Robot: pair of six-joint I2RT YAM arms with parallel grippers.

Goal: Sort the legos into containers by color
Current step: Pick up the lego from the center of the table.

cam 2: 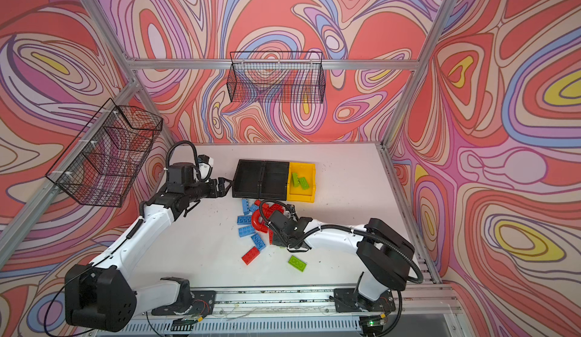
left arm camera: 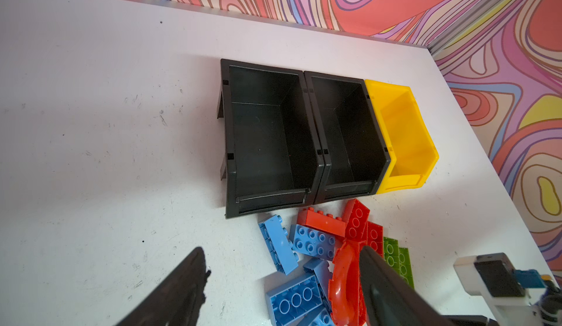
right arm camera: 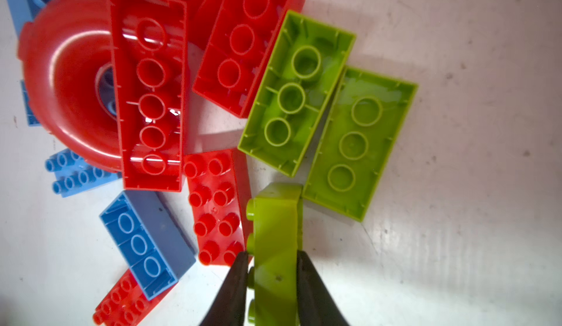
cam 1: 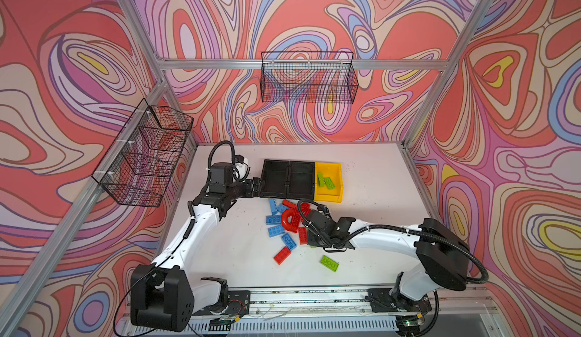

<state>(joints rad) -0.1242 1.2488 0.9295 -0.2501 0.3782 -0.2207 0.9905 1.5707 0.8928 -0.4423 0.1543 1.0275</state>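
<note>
The right tool [right arm camera: 272, 254] pinches a lime brick [right arm camera: 276, 218] standing on its side; better lift straight up before carrying to the yellow container [cam 1: 328, 196]. The left tool [left arm camera: 281, 248] stands spread.

No readable txt, no labels, brand names or nos. on bricks [right arm camera: 307, 93] or bins [left arm camera: 226, 127], poss. tiny moulded mark between studs of red brick [right arm camera: 217, 209], too small to read
</note>
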